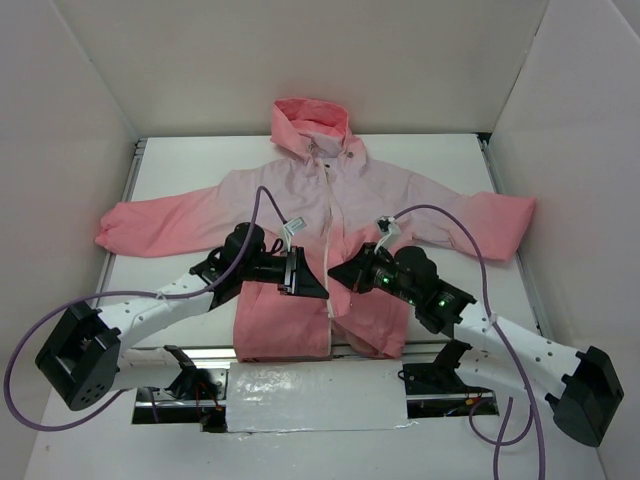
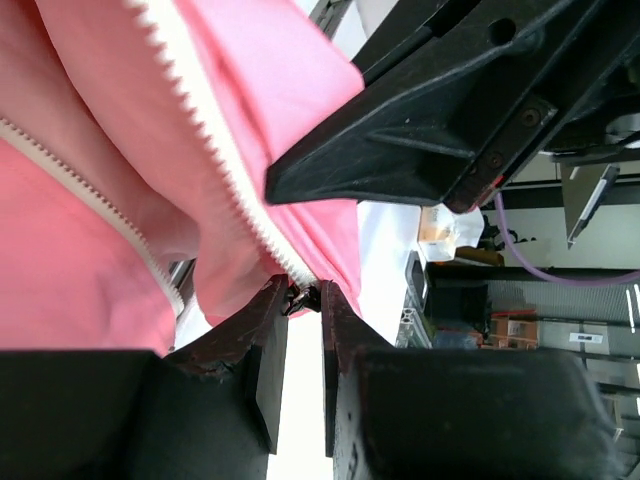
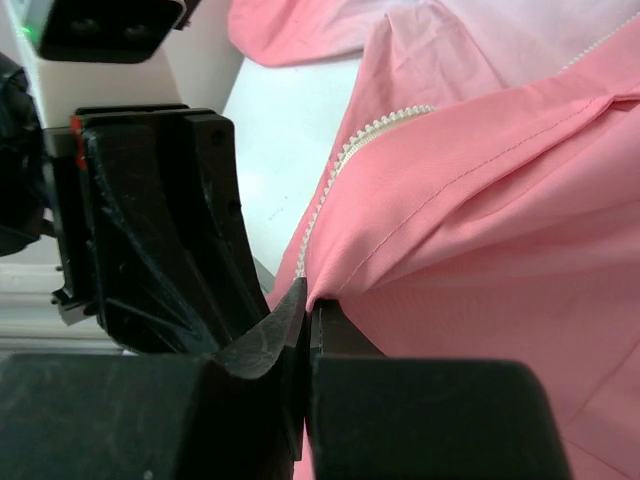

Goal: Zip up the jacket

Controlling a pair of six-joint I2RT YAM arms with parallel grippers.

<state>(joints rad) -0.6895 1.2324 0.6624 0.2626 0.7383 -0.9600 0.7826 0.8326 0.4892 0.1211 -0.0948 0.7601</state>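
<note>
The pink jacket lies flat on the table, hood at the far end, its light zipper running down the middle. Both grippers meet over the lower front. My left gripper is closed on a small dark zipper piece at the end of a row of white teeth, with coral cloth lifted. My right gripper is shut on a fold of the coral front edge beside the zipper teeth. Each wrist view shows the other gripper's black fingers close by.
White walls enclose the white table on the left, back and right. A silvery taped strip covers the near edge between the arm bases. Purple cables loop above both arms. The hem hangs near the front edge.
</note>
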